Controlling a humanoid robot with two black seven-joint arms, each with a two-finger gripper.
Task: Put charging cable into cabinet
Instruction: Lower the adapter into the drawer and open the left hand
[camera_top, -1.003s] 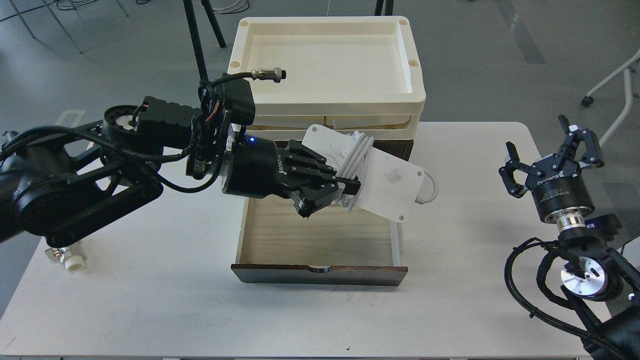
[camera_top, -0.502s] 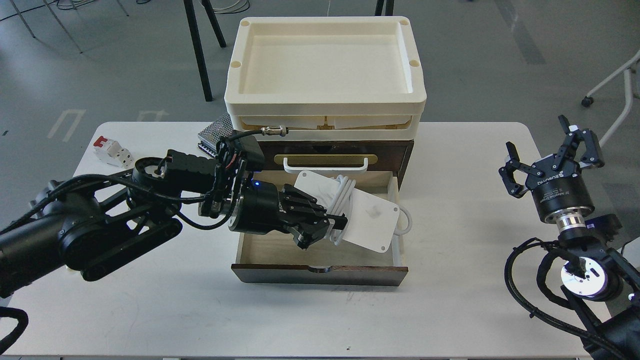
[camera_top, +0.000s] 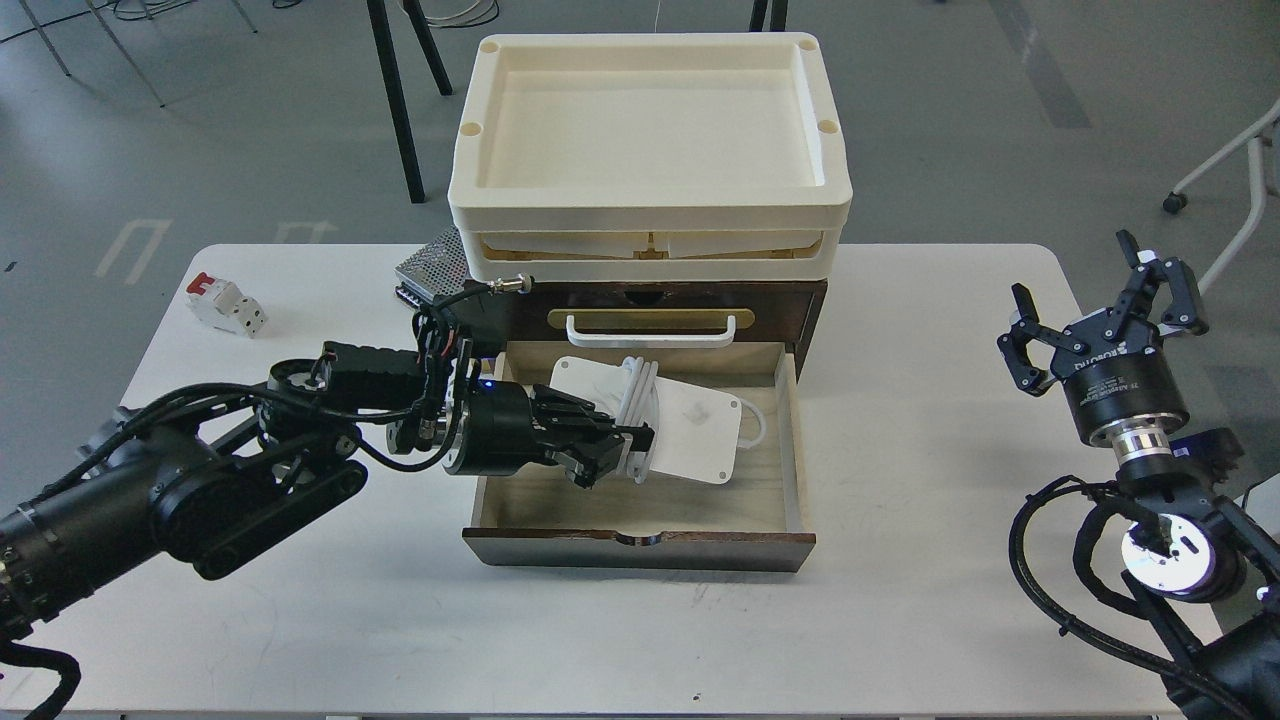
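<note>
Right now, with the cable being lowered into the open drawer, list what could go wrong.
1. The left gripper is shut on the charging cable still above the drawer floor; pulling out before opening could drag it back out.
2. A cord loop sticks out toward the drawer's right wall and might snag when the drawer shuts.
3. The left wrist lies over the drawer's left wall and could bump it.

The left arm comes in low from the left edge and stretches rightward, its wrist nearly level, with a small blue light lit on the wrist housing. The left gripper (camera_top: 625, 455) points right, its fingers (camera_top: 600, 440) closed on what it holds. The right arm rises from the lower right corner, wrist upright. The right gripper (camera_top: 1100, 305) points up and away, fingers (camera_top: 1150, 275) spread apart.
</note>
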